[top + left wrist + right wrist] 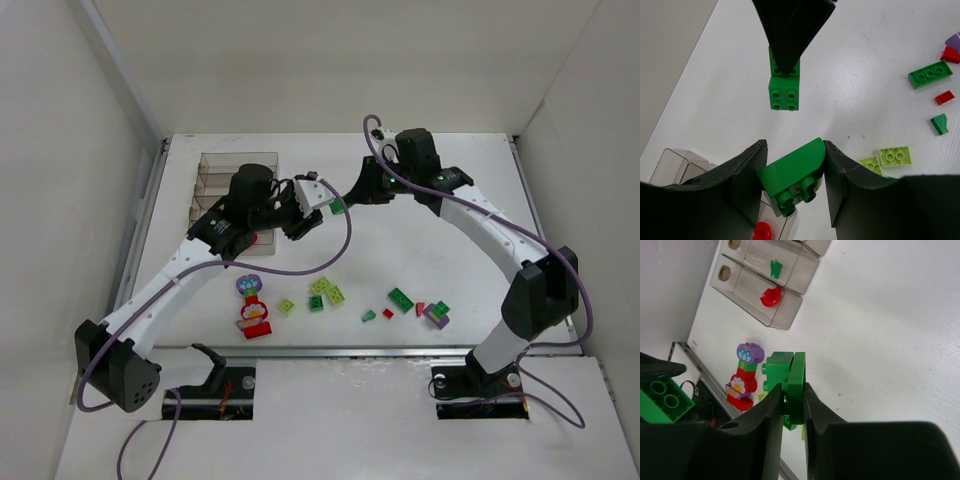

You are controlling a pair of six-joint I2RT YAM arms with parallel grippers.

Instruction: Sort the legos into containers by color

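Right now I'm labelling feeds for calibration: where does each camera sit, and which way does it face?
Top external: above and behind the arms, looking down on the table; both arms show.
Left wrist: on the left arm, facing the table; left gripper shows, shut on a rounded green brick.
Right wrist: on the right arm, facing the tray; right gripper shows, shut on a square green brick.
Shared: each wrist view catches the other gripper's brick.

Mixed-colour legos [401,299] lie scattered; the clear tray [240,160] holds one red, one green.
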